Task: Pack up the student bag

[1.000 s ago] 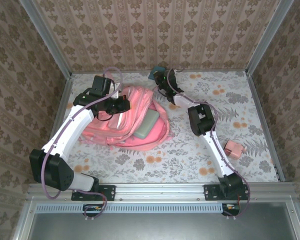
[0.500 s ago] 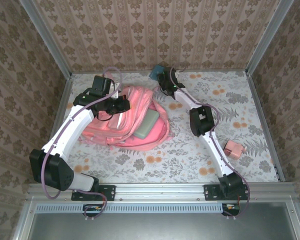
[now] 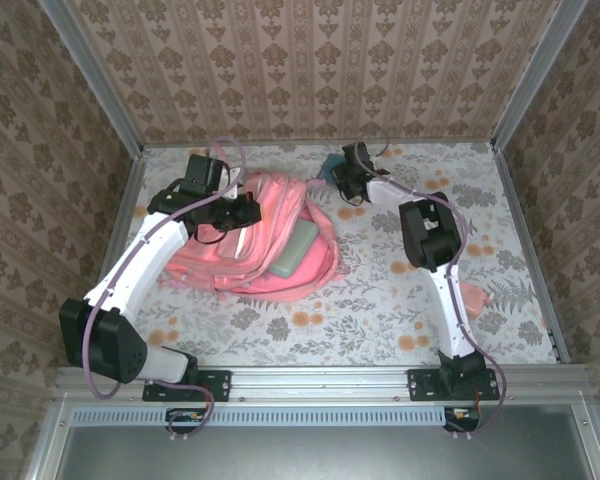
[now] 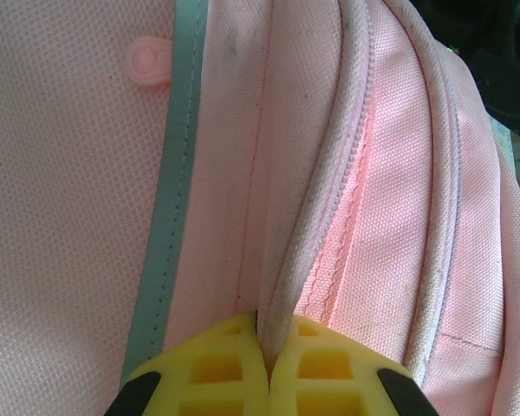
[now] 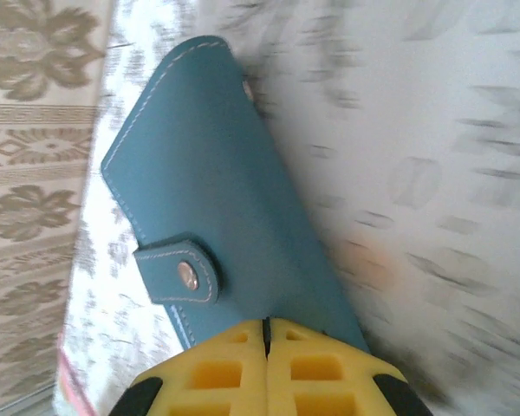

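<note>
One student bag (image 3: pixel 242 250), pink and soft, is lying left of centre on the table (image 3: pixel 400 300), its main opening gaping toward the right with a grey-green case (image 3: pixel 296 247) already sitting inside. The left gripper (image 4: pixel 267 351) is staying pinched together on the bag's piped zip edge, holding that opening up. The right gripper (image 5: pixel 266 334) is clamped on a blue wallet (image 5: pixel 212 191) and, over the last second, has been drawing it away from the far wall, nearer and slightly rightward. The wallet is probably heading into the bag next. A small pink item (image 3: pixel 477 297) is waiting near right, partly behind the forearm.
</note>
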